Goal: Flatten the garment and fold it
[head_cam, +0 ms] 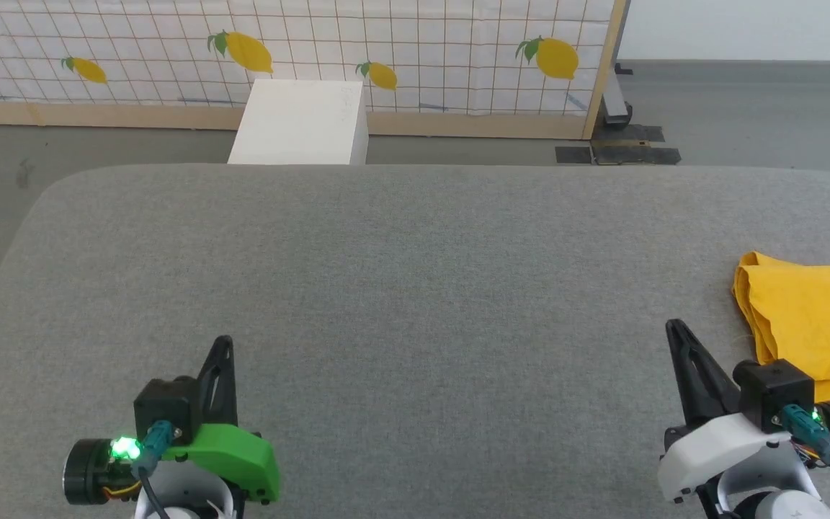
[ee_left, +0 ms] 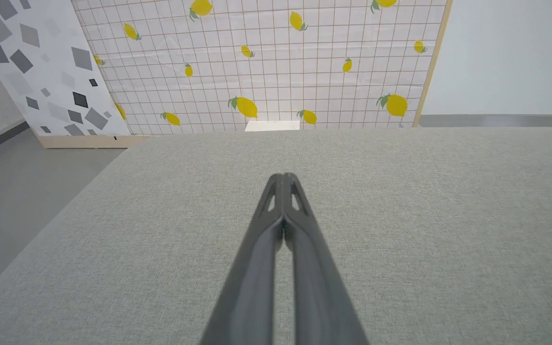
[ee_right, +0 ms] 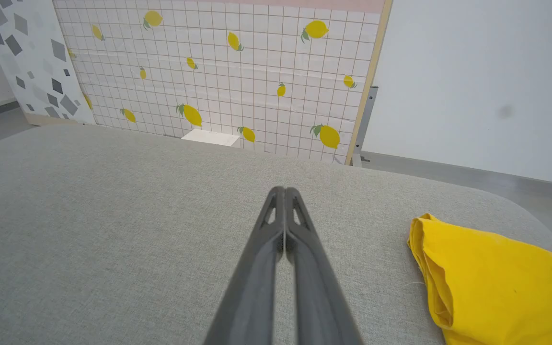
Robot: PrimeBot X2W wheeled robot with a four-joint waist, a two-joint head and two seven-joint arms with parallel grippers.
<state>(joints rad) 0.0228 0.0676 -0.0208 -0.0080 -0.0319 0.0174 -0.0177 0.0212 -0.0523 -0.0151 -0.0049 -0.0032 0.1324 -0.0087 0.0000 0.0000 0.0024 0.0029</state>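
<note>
Grey fabric tabletop (head_cam: 415, 288): left gripper (head_cam: 224, 342) and right gripper (head_cam: 674, 326) point toward twelve o'clock, claws pressed together; folded bright yellow garment (head_cam: 811, 317) lies at three o'clock.

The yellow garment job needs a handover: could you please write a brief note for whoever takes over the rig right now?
The left gripper is shut and empty over the grey table.
The right gripper is shut and empty, beside the garment.
The garment lies folded at the table's right side, partly cut off by the head view's edge.
Done: garment flattened and folded.
Left: nothing.
</note>
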